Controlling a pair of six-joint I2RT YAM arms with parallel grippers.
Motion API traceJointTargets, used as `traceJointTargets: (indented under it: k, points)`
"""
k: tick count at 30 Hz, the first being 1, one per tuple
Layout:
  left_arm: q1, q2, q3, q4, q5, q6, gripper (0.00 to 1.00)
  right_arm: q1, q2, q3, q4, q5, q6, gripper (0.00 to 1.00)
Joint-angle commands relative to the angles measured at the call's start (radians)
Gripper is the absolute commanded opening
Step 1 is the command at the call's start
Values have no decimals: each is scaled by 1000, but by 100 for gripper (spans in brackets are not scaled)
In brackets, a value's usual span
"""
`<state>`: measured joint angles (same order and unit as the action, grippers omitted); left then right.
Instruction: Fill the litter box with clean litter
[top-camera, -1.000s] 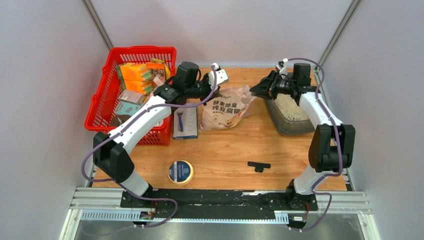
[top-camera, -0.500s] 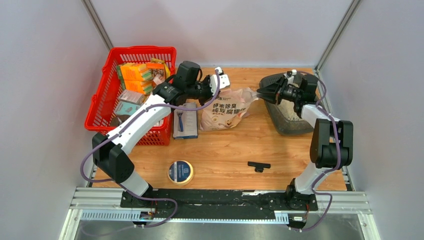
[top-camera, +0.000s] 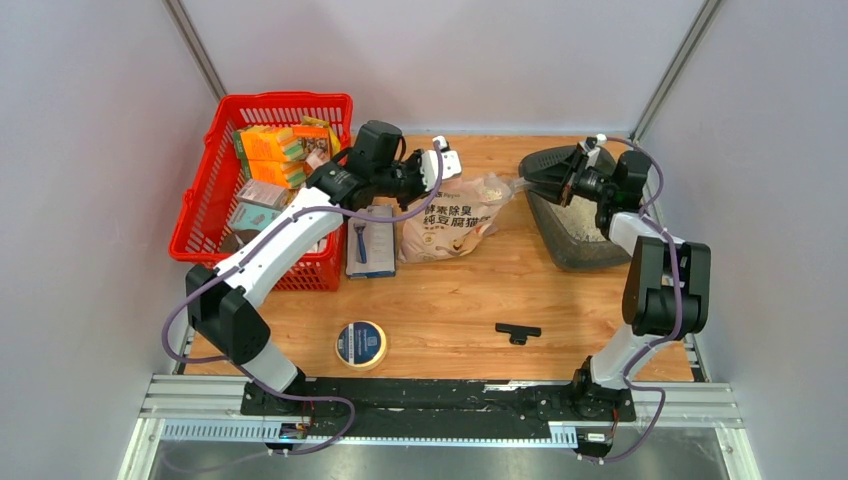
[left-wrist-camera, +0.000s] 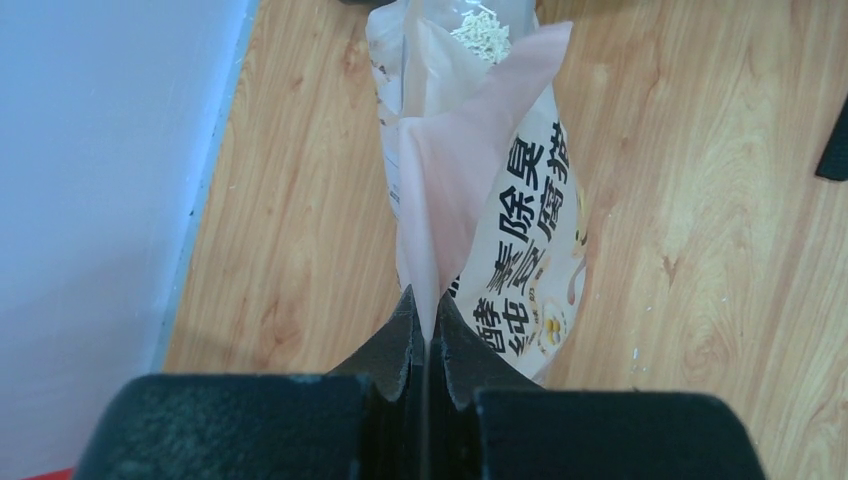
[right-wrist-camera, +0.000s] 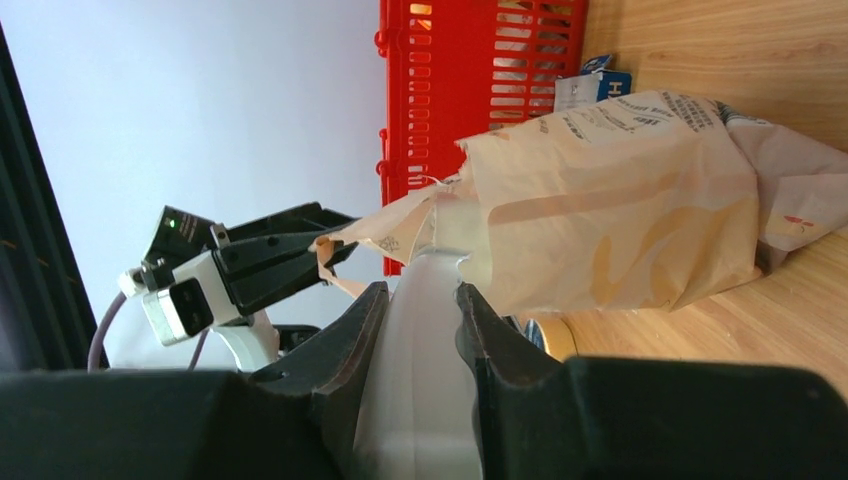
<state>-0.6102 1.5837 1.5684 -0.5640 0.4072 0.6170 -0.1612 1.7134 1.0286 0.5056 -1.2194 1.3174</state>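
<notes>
Over the bench (top-camera: 450, 300), top view: litter box (top-camera: 572, 252) sits at the far right, partly under the right arm. A thin layer of clean litter (top-camera: 578, 212) shows in it, so the fill looks only partly done. The pink bag (top-camera: 450, 215) lies slumped between the two arms, its mouth towards the box and not over the rim. The left gripper (top-camera: 443, 165) holds the edge of the bag's open mouth and the right gripper (top-camera: 528, 180) holds the mouth corner. The red basket (top-camera: 200, 215) stands well apart on the left.

Left wrist view: the jaws are fully closed, pinching a thin fold of bag film. More granules are visible inside the open mouth at the far end. A few loose grains lie on the wood beside the bag.

Right wrist view: the fingers are narrowly parted, with pale bag film clamped between them. The torn lip crumples just beyond the tips.

Handling, as a judgement: the film is soft and slick and offers no stiffness, so the load inside will shift and sag as the bag tilts. The weight seems moderate and sits low in the belly. Pinches on a single layer may slip or tear, so a doubled fold or seam is safer. The tail end must rise above the mouth, and the mouth must clear the box rim, or grains will spill on the bench. The tray itself is rigid and should stay put.
</notes>
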Motion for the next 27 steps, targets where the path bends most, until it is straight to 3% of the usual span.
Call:
traceJointTargets:
  k: [1,2,7,27]
  points:
    - [0,-19,104,50,-11,44,0,-27,47,-82,550,-51,285,0]
    - [-2,-13,110,44,-11,46,0,-34,78,-91,653,-26,401,0]
    - [0,5,145,38,-28,44,0,-63,100,-94,754,-22,439,0]
    - [0,9,137,50,-41,59,0,-193,38,-133,725,-9,422,0]
